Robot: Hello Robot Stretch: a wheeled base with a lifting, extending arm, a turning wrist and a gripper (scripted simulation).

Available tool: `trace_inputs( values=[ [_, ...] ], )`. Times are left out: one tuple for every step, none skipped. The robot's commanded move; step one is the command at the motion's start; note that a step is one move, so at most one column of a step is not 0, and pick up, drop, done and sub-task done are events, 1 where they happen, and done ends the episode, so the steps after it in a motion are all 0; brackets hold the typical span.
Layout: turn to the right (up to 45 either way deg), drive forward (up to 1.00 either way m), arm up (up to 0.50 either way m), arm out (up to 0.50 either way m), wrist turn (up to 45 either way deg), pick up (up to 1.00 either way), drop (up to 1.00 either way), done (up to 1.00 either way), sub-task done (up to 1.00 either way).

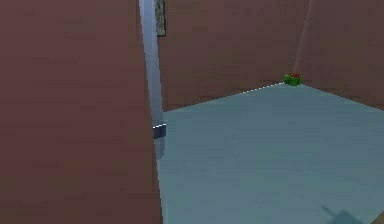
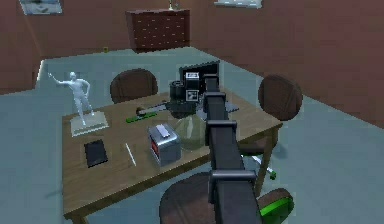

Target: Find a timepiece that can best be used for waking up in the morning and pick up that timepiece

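A wooden table (image 2: 120, 170) stands in the arm side view. On it sits a small grey box with a red face (image 2: 162, 141); it could be a clock, but I cannot be sure. My arm (image 2: 224, 150) rises over the table's right part to two white marked squares (image 2: 197, 78). The gripper (image 2: 177, 98) shows as a dark body left of them, above the tabletop. Small things lie on the table at and behind it, so I cannot tell whether it holds anything.
A white statue (image 2: 78, 95), a dark flat slab (image 2: 95, 152) and a green stick (image 2: 140, 115) are on the table. Round-backed chairs (image 2: 133, 84) (image 2: 281, 96) (image 2: 195, 205) ring it. A dresser (image 2: 158, 28) stands at the far wall. The forward view has a brown wall (image 1: 70, 110), open grey floor (image 1: 270, 150) and a small green thing (image 1: 292, 79).
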Motion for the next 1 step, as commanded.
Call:
trace_inputs(
  values=[
    [0.0,0.0,-0.3,0.0,0.0,0.0,0.0,0.0,0.0]
  ],
)
